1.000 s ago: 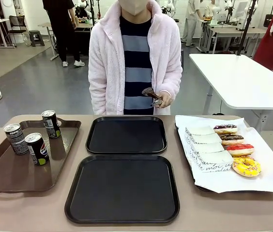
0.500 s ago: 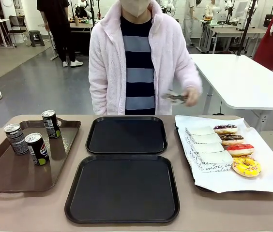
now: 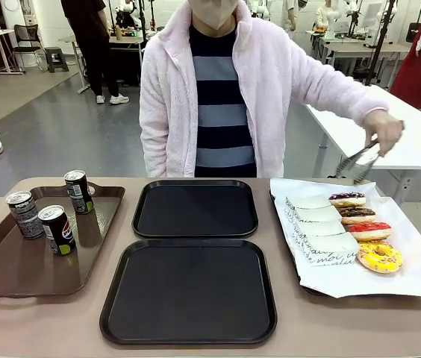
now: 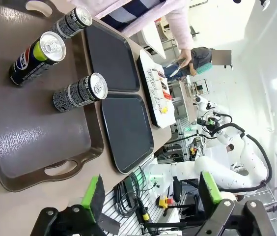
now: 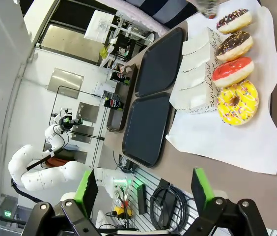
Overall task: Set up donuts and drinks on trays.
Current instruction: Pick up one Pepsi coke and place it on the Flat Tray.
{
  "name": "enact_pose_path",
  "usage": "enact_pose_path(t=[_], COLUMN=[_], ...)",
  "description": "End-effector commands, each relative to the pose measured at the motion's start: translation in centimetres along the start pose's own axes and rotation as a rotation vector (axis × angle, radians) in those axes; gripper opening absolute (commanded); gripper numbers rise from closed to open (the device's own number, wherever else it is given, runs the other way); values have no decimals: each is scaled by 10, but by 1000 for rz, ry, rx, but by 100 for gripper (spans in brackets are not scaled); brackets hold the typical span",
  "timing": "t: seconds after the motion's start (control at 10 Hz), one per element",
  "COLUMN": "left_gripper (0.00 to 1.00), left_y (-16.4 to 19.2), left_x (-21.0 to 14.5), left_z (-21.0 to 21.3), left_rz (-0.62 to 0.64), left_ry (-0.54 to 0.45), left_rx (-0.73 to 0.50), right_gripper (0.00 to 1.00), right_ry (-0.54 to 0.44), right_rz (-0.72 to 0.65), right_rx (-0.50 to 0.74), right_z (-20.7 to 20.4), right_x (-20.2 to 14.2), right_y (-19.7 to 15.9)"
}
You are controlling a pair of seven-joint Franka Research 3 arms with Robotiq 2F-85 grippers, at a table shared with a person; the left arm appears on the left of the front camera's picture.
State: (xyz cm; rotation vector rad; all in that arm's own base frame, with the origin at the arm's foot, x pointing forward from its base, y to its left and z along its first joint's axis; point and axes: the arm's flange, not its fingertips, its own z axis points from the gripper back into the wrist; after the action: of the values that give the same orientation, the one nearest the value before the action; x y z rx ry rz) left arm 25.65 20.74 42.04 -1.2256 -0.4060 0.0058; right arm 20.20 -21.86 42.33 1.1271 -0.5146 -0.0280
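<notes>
Two black trays lie bare in the middle, one far point(image 3: 195, 209) and one near point(image 3: 188, 291). Three dark soda cans point(image 3: 57, 229) stand on the brown tray point(image 3: 16, 268) at the left. Several glazed donuts point(image 3: 369, 230) lie in a row beside white paper sleeves point(image 3: 319, 227) at the right. The person's hand holds metal tongs point(image 3: 360, 160) just above the far end of that row. My left gripper point(image 4: 151, 194) hangs open above the table's edge, short of the cans point(image 4: 79, 93). My right gripper point(image 5: 142, 191) is open too, well back from the donuts point(image 5: 238, 102).
The donuts rest on a white-paper-lined tray point(image 3: 412, 276) that stops short of the table's right edge. The person in a pink jacket stands at the far side behind the far black tray. A white table point(image 3: 375, 119) stands behind at the right.
The person's hand with the tongs has swung from in front of the chest out to the right and now hovers over the far end of the donut row. Cans, donuts and trays have not moved.
</notes>
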Motion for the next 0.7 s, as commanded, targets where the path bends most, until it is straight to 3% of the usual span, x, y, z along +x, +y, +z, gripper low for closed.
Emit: enact_pose_path(t=[0.0,0.6], left_gripper=[100,100], left_y=[2,2], left_x=[-2,-2], left_z=[-1,-1], left_rz=[-24,-24], left_ry=[-14,-14], left_rx=[-18,-18], right_gripper=[100,100], right_ry=[-7,-7], right_rz=[7,7], right_rx=[14,14], right_z=[1,1], right_x=[0,0], right_y=[-1,-1])
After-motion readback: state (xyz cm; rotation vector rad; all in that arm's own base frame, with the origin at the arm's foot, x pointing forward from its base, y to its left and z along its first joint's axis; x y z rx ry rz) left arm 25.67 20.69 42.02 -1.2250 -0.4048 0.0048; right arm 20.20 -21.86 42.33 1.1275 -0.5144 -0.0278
